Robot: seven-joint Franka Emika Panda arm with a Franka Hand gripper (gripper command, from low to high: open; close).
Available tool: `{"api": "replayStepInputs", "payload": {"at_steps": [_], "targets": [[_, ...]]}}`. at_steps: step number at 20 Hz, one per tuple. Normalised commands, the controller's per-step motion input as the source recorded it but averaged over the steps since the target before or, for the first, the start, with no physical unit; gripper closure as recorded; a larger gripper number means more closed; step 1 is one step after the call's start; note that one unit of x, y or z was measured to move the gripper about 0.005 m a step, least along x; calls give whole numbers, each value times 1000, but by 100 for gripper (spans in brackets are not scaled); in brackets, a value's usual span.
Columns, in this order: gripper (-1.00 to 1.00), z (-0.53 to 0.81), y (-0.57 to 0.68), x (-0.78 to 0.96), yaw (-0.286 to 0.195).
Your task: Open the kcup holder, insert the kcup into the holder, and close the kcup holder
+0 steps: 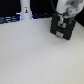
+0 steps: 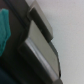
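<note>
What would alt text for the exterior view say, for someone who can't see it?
A white robot arm's tool reaches down onto a black boxy kcup holder at the back of a pale table, toward the exterior view's right. The arm's white base stands toward the back left.

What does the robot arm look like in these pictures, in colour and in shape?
In the exterior view, the arm is white with rounded segments, and it ends in a pale grey claw. The wrist view shows pale grey, flat-sided fingers with dark edges. The pictures are too blurred to show any cables or markings.
</note>
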Motion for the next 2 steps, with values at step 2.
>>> {"api": "replayStepInputs", "payload": {"at_steps": [2], "targets": [[-100,824,21,111,2]]}}
